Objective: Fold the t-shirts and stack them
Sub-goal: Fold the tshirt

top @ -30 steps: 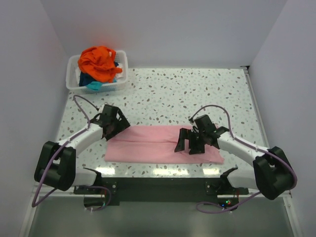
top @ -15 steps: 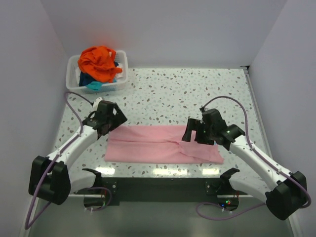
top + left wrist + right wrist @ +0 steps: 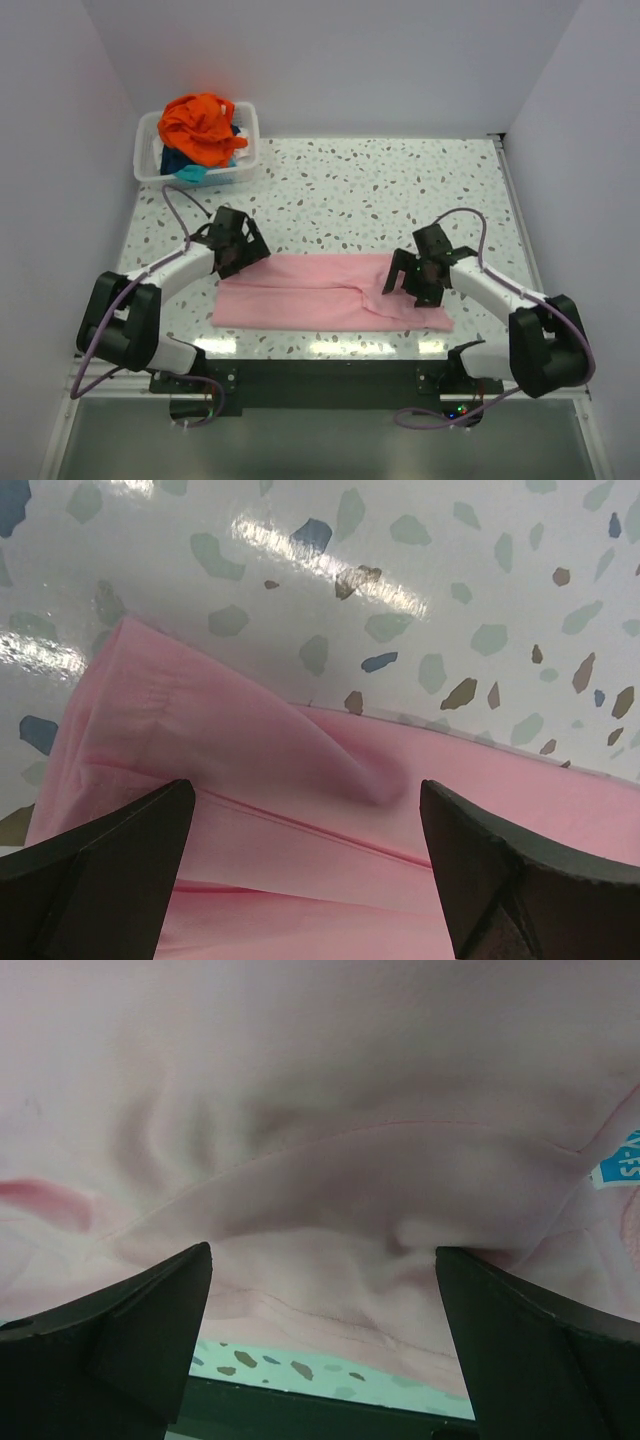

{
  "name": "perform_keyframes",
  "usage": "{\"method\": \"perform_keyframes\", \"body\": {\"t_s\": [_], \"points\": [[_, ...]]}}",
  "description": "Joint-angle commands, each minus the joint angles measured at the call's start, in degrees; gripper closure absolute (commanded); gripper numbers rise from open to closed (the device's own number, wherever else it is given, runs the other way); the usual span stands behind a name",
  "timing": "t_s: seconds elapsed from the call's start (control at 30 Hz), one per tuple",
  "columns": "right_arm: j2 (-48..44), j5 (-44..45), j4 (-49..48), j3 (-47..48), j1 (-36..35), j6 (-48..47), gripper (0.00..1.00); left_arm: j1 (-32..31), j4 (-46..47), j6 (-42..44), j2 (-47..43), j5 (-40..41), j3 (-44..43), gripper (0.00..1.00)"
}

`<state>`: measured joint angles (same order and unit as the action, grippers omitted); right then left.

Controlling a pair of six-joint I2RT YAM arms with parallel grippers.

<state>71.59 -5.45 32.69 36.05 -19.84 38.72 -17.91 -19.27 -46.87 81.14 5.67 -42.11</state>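
- The left gripper is open over the pink t-shirt edge, with table ahead.
- The right gripper is open; the blue tag on its right has its writing cut off.

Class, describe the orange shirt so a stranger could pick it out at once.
Look to the far left corner of the speckled table, where a white bin stands. The orange t-shirt lies crumpled on top of its pile; the teal cloth is beneath it and the pink shirt lies flat on the tabletop.
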Motion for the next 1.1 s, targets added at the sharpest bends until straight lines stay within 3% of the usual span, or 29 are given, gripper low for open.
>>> {"method": "perform_keyframes", "body": {"t_s": [0.0, 0.23, 0.47, 0.67, 0.93, 1.07], "points": [[6.3, -2.0, -8.3, 1.8, 2.6, -2.4, 0.01, -0.5, 2.3, 1.3, 0.6, -1.5, 1.4, 0.0], [21.0, -5.4, -11.9, 12.8, 4.5, -7.3, 0.01, -2.2, 0.3, 1.2, -2.2, -1.1, 5.9, 0.0], [36.7, -7.4, -10.4, 30.0, 6.0, -10.2, 0.01, -8.0, -2.2, -7.7, -7.0, -1.0, 11.4, 0.0], [47.4, -7.2, -6.8, 43.9, 6.2, -12.6, 0.01, -16.9, -6.5, -19.6, -10.4, 0.9, 14.2, 0.0], [60.3, -7.3, -2.1, 63.5, 6.5, -14.3, 0.01, -33.5, -8.8, -37.8, -12.8, 2.4, 14.0, 0.0], [68.9, -6.9, 3.1, 76.1, 6.5, -15.7, 0.01, -42.3, -6.8, -41.0, -13.5, 4.0, 11.8, 0.0]]}}
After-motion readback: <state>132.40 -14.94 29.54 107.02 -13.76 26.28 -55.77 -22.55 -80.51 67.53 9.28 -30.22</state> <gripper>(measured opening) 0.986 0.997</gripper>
